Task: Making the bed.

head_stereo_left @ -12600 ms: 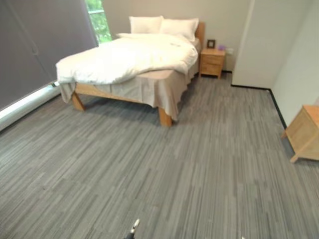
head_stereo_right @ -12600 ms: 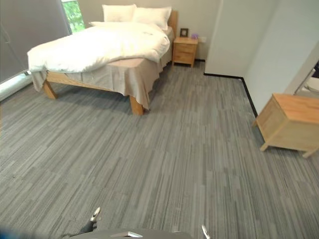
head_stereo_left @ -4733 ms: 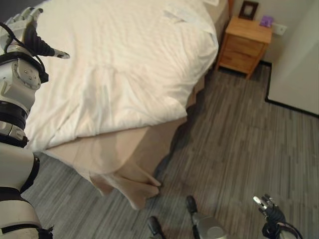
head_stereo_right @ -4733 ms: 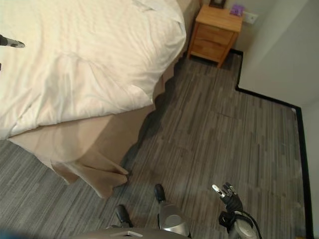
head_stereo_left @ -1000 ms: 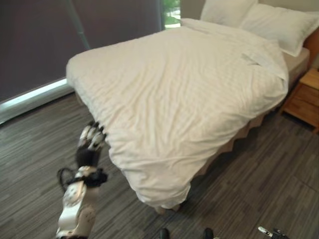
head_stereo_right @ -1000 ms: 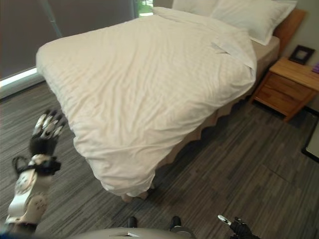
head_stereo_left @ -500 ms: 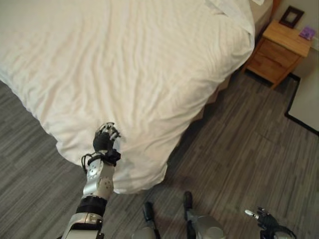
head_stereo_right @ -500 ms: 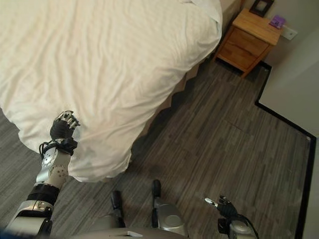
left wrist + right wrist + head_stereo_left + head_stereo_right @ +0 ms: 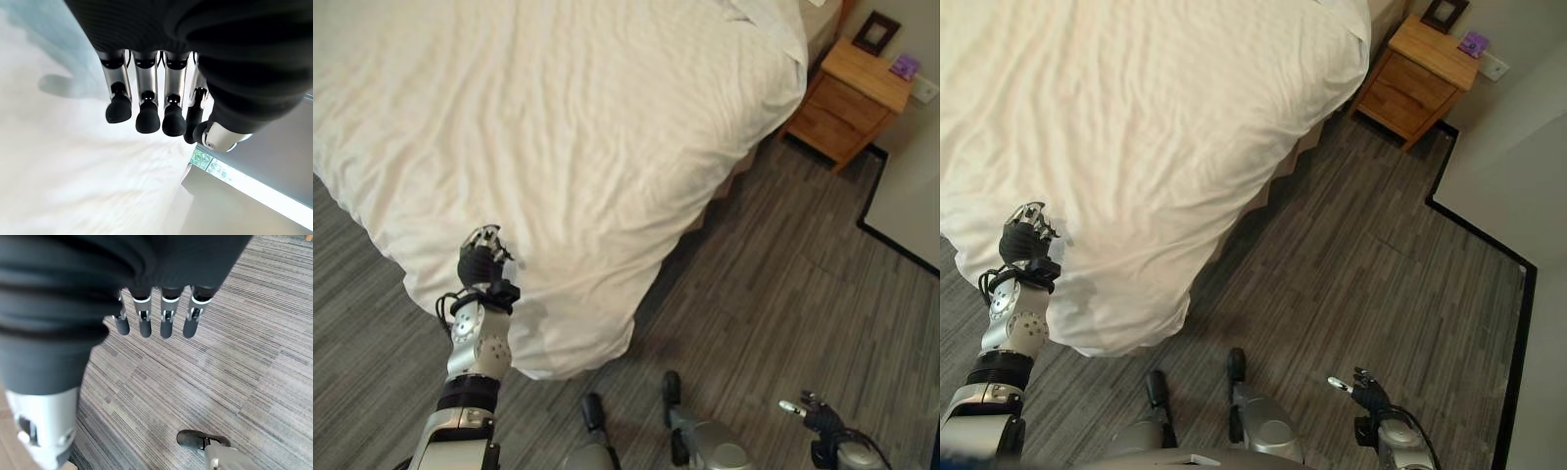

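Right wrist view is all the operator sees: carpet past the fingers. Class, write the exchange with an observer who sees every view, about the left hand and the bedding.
Operator: Where is the left hand?
Observer: The left hand is over the near corner of the white duvet.
Operator: Gripping it?
Observer: No, its fingers are closed, holding nothing.
Operator: Anything beyond the duvet?
Observer: A wooden nightstand, to the robot's right.

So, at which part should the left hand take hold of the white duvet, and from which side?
Probably the hanging corner of the white duvet, reached from the floor side below the left hand. There the cloth droops free past the mattress and can be pinched, whereas on top it rests on the mattress in loose folds.
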Controlling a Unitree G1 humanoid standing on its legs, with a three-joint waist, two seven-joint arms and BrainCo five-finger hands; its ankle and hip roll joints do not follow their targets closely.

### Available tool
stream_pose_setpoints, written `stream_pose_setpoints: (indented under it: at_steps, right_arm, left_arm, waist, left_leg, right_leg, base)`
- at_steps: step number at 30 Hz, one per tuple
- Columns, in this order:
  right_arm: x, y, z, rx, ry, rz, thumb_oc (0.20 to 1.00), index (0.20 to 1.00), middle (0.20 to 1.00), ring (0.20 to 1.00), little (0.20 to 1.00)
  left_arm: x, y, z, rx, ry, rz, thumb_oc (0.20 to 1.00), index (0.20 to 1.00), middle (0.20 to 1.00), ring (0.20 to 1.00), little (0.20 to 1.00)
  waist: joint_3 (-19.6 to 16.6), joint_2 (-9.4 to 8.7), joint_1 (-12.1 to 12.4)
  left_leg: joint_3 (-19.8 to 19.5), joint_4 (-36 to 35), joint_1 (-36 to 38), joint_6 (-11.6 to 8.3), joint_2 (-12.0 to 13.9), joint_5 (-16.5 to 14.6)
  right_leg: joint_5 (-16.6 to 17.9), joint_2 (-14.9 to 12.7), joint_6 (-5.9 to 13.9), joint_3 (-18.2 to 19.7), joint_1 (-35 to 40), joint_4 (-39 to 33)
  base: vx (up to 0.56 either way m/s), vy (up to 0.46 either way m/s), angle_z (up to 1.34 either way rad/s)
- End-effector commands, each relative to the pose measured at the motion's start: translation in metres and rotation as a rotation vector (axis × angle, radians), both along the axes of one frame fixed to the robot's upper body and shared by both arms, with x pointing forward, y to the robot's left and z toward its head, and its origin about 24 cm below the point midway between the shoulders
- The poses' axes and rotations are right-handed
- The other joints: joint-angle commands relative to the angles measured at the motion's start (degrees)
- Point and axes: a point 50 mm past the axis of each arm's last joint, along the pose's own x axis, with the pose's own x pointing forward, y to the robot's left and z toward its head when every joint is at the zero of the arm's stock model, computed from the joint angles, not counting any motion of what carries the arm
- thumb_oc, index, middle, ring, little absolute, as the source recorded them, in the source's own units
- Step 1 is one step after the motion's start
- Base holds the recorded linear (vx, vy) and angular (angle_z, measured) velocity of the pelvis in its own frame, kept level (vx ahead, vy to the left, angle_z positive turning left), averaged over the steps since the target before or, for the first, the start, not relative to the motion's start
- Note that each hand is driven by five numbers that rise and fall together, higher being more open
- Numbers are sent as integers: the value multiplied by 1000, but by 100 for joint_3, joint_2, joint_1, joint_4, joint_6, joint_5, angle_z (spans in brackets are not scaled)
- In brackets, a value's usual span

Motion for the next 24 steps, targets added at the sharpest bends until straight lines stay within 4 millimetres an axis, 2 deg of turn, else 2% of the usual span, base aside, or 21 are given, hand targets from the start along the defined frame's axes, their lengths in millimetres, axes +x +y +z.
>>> stream_pose_setpoints:
  at_steps: [1, 5, 10, 12, 16, 19, 20, 21, 24]
  right_arm:
    - [24, 3, 13, -6, -99, 46, 1000, 1000, 1000, 1000, 1000]
    - [30, 3, 17, -12, -127, 47, 1000, 1000, 1000, 1000, 1000]
    - [37, 8, 20, -2, -153, 51, 1000, 1000, 1000, 1000, 1000]
    - [36, 9, 19, -1, -149, 51, 1000, 1000, 1000, 1000, 1000]
    - [36, 15, 18, 14, -151, 61, 1000, 1000, 1000, 1000, 1000]
    - [38, 18, 18, 22, -159, 62, 1000, 1000, 1000, 1000, 1000]
    - [41, 21, 19, 31, -172, 65, 1000, 1000, 1000, 1000, 1000]
    - [41, 22, 19, 31, -172, 65, 1000, 1000, 1000, 1000, 1000]
    - [41, 29, 19, 51, -191, 66, 1000, 1000, 1000, 1000, 1000]
  left_arm:
    - [14, 23, 36, 27, -109, 82, 200, 200, 200, 200, 200]
    - [15, 32, 37, 8, -96, 138, 200, 200, 200, 200, 200]
    - [5, 55, 23, -66, -47, 235, 200, 200, 200, 200, 200]
    - [1, 58, 18, -93, -40, 251, 200, 200, 200, 200, 200]
    - [-16, 73, -9, -168, 49, 336, 200, 200, 200, 200, 200]
    - [-24, 79, -19, -191, 88, 369, 200, 200, 200, 200, 200]
    - [-32, 84, -29, -222, 118, 408, 200, 200, 200, 200, 200]
    - [-33, 84, -29, -222, 118, 409, 200, 200, 200, 200, 200]
    - [-49, 86, -51, -296, 171, 482, 200, 200, 200, 200, 200]
  waist:
    - [-14, 32, 100]
    - [35, -14, 92]
    - [100, -164, 82]
    - [98, -198, 82]
    - [119, -374, 76]
    - [128, -462, 79]
    - [135, -558, 85]
    - [132, -559, 83]
    - [153, -694, 130]
  left_leg:
    - [-208, 66, -19, -112, 0, -24]
    - [-211, 66, -63, -118, 10, -10]
    - [-205, 66, -148, -132, 55, 9]
    - [-194, 66, -162, -133, 64, 8]
    - [-177, 66, -209, -147, 112, 6]
    - [-173, 66, -246, -154, 134, 16]
    - [-185, 66, -278, -159, 165, 26]
    - [-185, 66, -281, -159, 165, 26]
    - [-200, 66, -327, -165, 187, 27]
  right_leg:
    - [310, -350, 603, 45, -56, 104]
    - [319, -344, 607, 33, -92, 112]
    - [359, -306, 624, 44, -186, 112]
    - [357, -293, 621, 57, -206, 111]
    - [363, -243, 627, 75, -264, 103]
    - [375, -216, 624, 89, -304, 101]
    - [373, -192, 618, 93, -340, 98]
    - [373, -192, 618, 93, -342, 98]
    - [377, -166, 605, 94, -376, 96]
  base:
    - [0, 0, 0]
    - [0, 0, 0]
    - [0, 0, 0]
    - [0, 0, 0]
    - [0, 0, 0]
    - [4, -11, -1]
    - [0, 0, 0]
    - [23, -27, -5]
    - [14, -11, -4]
